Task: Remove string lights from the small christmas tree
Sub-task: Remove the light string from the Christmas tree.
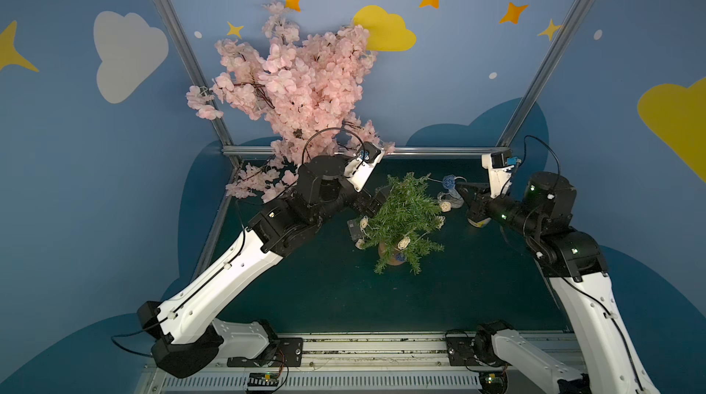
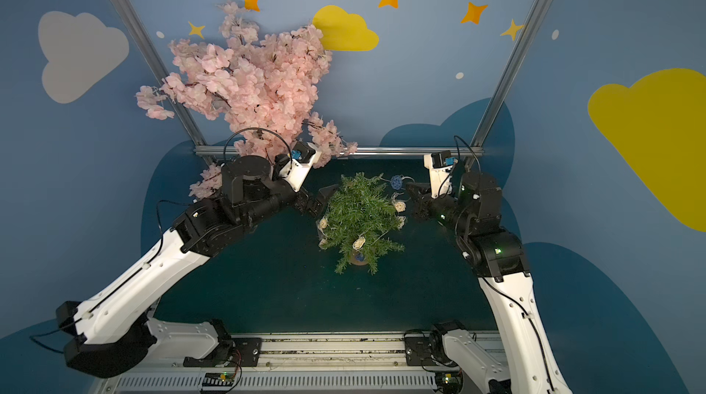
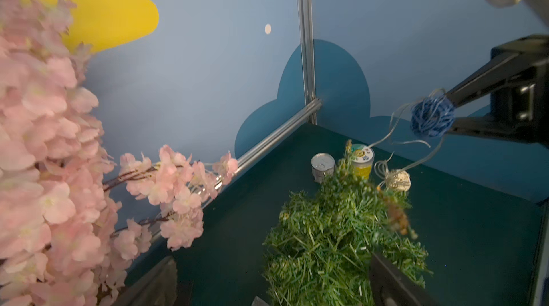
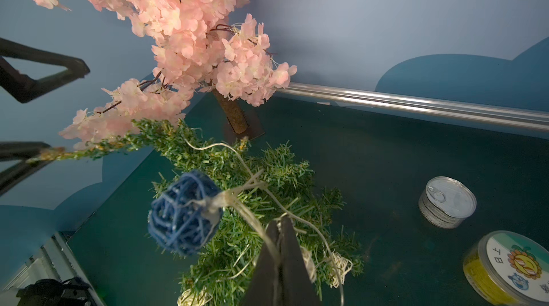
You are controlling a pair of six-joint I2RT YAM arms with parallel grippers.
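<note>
1. Far left: the pink blossom tree fills the far-left corner, and its lower branches hang close over the left arm. Judge any lift of that arm against those branches.

2. Left gripper: the jaws are spread wide and grip nothing. They stand at the left flank of the small christmas tree. The left wrist view shows upper foliage lying between the fingers.

3. Centre: the tree stands in its pot mid-table. The string lights wind round it. Cream balls show on the left and near sides, and the clear box lies on the table at the tree's left edge.

4. Right gripper: the jaws are pressed together on the wire, beside a blue ball that hangs free just right of the treetop.

5. Recommended procedure:
   - Close the left jaws on the upper stem before pulling, because the pot looks light enough to tip.
   - Carry the wire up and round the tree, following the winding. A straight pull would likely tighten the lower loops.
   - Ease off where the needles catch the wire.
   - Route the strand clear of the silver tin and the yellow can on the right.
</note>
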